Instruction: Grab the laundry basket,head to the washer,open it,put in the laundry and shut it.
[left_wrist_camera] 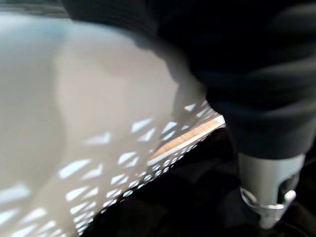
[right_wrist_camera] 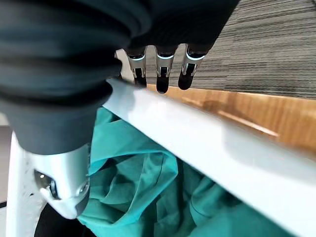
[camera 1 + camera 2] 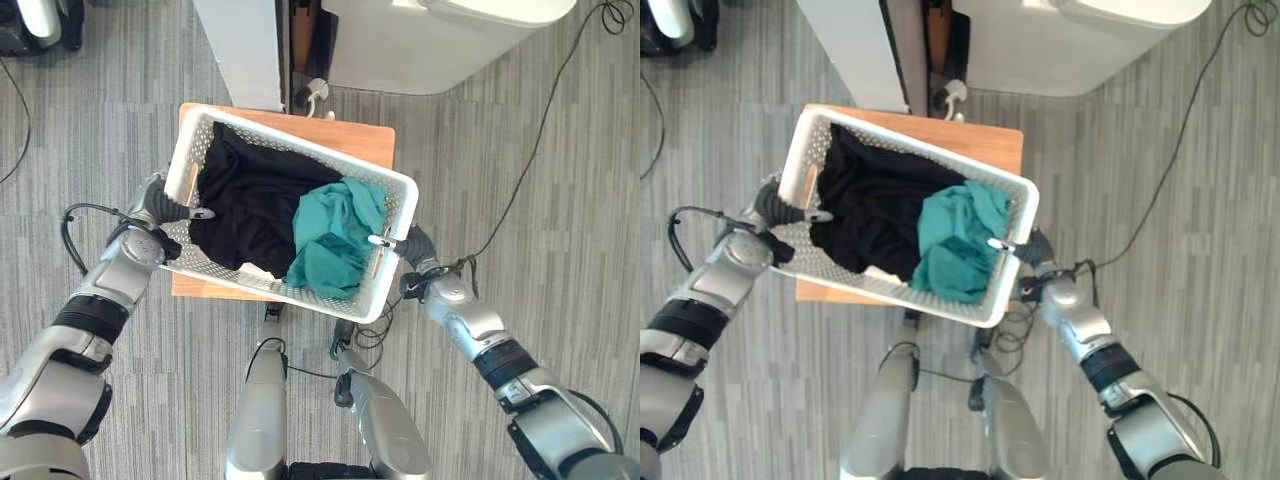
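White perforated plastic is what both hands are on right now: the right hand [image 2: 158, 74] sits at the short end of the laundry basket [image 3: 395, 185], fingers reaching down over the outside of the rim and the thumb inside against the teal garment [image 3: 335, 240], so that end is straddled, not yet held. Across the long axis, the left hand [image 3: 160, 205] is at the opposite short end, its thumb tip poking over the rim beside the black clothing [image 3: 250, 205]; the left wrist view shows a thumb inside the mesh wall, but I can't tell how its fingers lie. So the basket runs lengthways between the two hands, one at each end, neither nearer than the other. It sits skewed over a small wooden table [image 3: 365, 140], its right-hand end overhanging the edge. Beyond the table's far side stands the white washer [image 3: 430, 40], ahead and to the right of the basket. My read: the lift needs both ends raised evenly.
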Controlling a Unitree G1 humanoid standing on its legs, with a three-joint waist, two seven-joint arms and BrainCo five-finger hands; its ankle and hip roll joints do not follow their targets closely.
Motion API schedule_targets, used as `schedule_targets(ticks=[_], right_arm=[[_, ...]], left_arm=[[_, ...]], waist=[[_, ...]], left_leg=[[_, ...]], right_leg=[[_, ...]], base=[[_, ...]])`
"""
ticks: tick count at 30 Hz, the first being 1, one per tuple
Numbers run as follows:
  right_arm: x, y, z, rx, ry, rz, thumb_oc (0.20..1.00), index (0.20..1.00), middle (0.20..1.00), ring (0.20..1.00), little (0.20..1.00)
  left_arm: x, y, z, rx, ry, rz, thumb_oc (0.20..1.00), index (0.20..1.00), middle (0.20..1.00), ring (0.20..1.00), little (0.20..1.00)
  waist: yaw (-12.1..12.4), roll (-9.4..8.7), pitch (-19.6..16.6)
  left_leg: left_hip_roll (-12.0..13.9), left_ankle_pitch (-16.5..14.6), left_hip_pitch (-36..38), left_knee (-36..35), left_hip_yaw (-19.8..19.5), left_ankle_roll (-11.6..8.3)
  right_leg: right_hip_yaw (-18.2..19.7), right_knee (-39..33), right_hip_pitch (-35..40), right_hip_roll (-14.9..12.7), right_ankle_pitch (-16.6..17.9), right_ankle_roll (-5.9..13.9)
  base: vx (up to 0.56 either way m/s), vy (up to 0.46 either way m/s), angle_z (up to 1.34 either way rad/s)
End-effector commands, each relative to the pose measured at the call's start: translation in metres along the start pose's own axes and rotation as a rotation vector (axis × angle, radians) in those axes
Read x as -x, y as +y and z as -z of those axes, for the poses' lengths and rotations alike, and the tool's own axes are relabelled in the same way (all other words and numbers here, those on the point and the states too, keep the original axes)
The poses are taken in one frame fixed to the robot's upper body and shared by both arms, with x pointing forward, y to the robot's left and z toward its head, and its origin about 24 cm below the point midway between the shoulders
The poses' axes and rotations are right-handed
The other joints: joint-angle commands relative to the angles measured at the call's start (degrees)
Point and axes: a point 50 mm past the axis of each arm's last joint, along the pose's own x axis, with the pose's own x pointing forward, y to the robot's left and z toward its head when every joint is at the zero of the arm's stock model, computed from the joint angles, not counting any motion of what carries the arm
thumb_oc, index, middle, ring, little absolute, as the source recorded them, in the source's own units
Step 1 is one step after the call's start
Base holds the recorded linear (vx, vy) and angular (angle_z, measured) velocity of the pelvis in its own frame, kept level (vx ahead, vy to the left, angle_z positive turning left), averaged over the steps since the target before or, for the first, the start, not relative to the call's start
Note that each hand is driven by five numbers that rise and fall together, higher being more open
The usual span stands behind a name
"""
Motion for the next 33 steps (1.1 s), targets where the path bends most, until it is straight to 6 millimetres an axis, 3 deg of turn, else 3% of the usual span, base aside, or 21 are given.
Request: schedule_targets(ticks=[1,9,10,11,12,13,14,15,19,24,30,33], right_arm=[[-0.002,0.031,-0.005,-0.075,-0.014,-0.087,1.0,1.0,1.0,1.0,1.0],[-0.018,0.057,-0.005,-0.165,0.052,-0.082,1.0,1.0,1.0,1.0,1.0],[-0.021,0.057,-0.003,-0.144,0.074,-0.066,1.0,1.0,1.0,1.0,1.0],[-0.027,0.058,0.002,-0.113,0.119,-0.049,1.0,1.0,1.0,1.0,1.0],[-0.027,0.058,0.002,-0.113,0.118,-0.049,1.0,1.0,1.0,1.0,1.0],[-0.03,0.059,0.012,-0.072,0.188,-0.042,0.652,0.652,0.652,0.652,0.652],[-0.03,0.059,0.012,-0.072,0.188,-0.042,0.511,0.511,0.511,0.511,0.511],[-0.034,0.061,0.014,-0.02,0.22,-0.03,0.2,0.2,0.2,0.2,0.2],[-0.035,0.065,0.025,0.034,0.285,-0.04,0.2,0.2,0.2,0.2,0.2],[-0.029,0.072,0.037,0.067,0.317,-0.092,0.2,0.2,0.2,0.2,0.2],[-0.026,0.056,0.04,0.071,0.299,-0.043,0.2,0.2,0.2,0.2,0.2],[-0.02,0.03,0.042,0.046,0.277,0.016,0.2,0.2,0.2,0.2,0.2]], left_arm=[[0.004,-0.033,-0.025,0.091,-0.09,0.067,1.0,1.0,1.0,1.0,1.0],[0.004,-0.049,-0.031,0.108,-0.083,0.102,1.0,1.0,1.0,1.0,1.0],[0.003,-0.053,-0.033,0.108,-0.078,0.109,0.915,0.915,0.915,0.915,0.915],[0.001,-0.059,-0.036,0.113,-0.067,0.124,0.592,0.592,0.592,0.592,0.592],[0.0,-0.059,-0.036,0.113,-0.067,0.124,0.454,0.454,0.454,0.454,0.454],[-0.001,-0.066,-0.04,0.088,-0.066,0.149,0.2,0.2,0.2,0.2,0.2],[-0.001,-0.066,-0.04,0.088,-0.067,0.149,0.2,0.2,0.2,0.2,0.2],[-0.003,-0.072,-0.042,0.054,-0.06,0.165,0.2,0.2,0.2,0.2,0.2],[-0.004,-0.075,-0.052,-0.052,-0.111,0.175,0.2,0.2,0.2,0.2,0.2],[0.003,-0.082,-0.046,-0.106,-0.13,0.18,0.2,0.2,0.2,0.2,0.2],[0.02,-0.095,-0.037,0.055,-0.121,0.18,0.2,0.2,0.2,0.2,0.2],[0.028,-0.1,-0.035,0.129,-0.125,0.195,0.2,0.2,0.2,0.2,0.2]], waist=[[0.4,-1.05,-0.5],[1.6,-0.21,-0.5],[1.7,-0.14,-0.5],[1.8,-0.03,-0.5],[1.8,-0.03,-0.5],[1.8,0.0,-0.5],[1.8,-0.01,-0.5],[1.9,-0.1,-0.5],[2.0,-0.05,-0.5],[2.0,-0.33,-1.1],[2.2,-0.3,-2.7],[2.0,-0.27,-4.1]], left_leg=[[0.9,-8.3,0.1,7.0,1.7,1.46],[0.2,-8.2,-0.4,7.2,1.3,1.71],[0.1,-8.2,-0.4,7.1,1.3,1.76],[-0.1,-8.2,-0.3,7.1,1.2,1.82],[-0.1,-8.2,-0.3,7.1,1.2,1.82],[-0.3,-8.3,-0.2,7.1,1.2,1.89],[-0.3,-8.3,-0.2,7.1,1.2,1.89],[-0.4,-8.3,-0.2,7.2,1.2,1.94],[-0.6,-8.5,-0.1,7.2,1.0,2.06],[-0.8,-8.6,0.4,7.0,0.9,2.14],[-1.3,-8.8,1.5,6.3,0.6,2.47],[-1.4,-9.7,3.4,6.2,0.4,2.67]], right_leg=[[1.8,2.2,-3.0,-6.8,2.0,4.79],[1.3,2.4,-2.9,-7.3,1.9,4.64],[1.3,2.5,-2.9,-7.3,1.9,4.65],[1.3,2.5,-2.7,-7.4,1.9,4.66],[1.2,2.5,-2.7,-7.4,1.9,4.66],[1.2,2.7,-2.6,-7.4,1.8,4.72],[1.2,2.7,-2.6,-7.4,1.8,4.72],[1.3,2.7,-2.6,-7.3,1.9,4.78],[1.4,2.9,-2.5,-7.3,1.8,4.91],[1.4,2.8,-2.0,-7.3,1.6,4.87],[1.5,2.7,-1.0,-7.5,1.3,4.86],[1.7,3.0,0.5,-7.5,0.7,4.83]], base=[[0.01,0.011,0.05],[0.0,0.01,0.02],[0.0,0.0,0.0],[0.0,0.0,0.0],[0.0,0.033,0.01],[0.0,0.0,0.0],[0.0,0.0,0.0],[0.0,0.0,0.0],[0.0,0.015,0.03],[0.01,0.003,0.02],[0.0,0.002,0.01],[0.02,-0.001,0.02]])
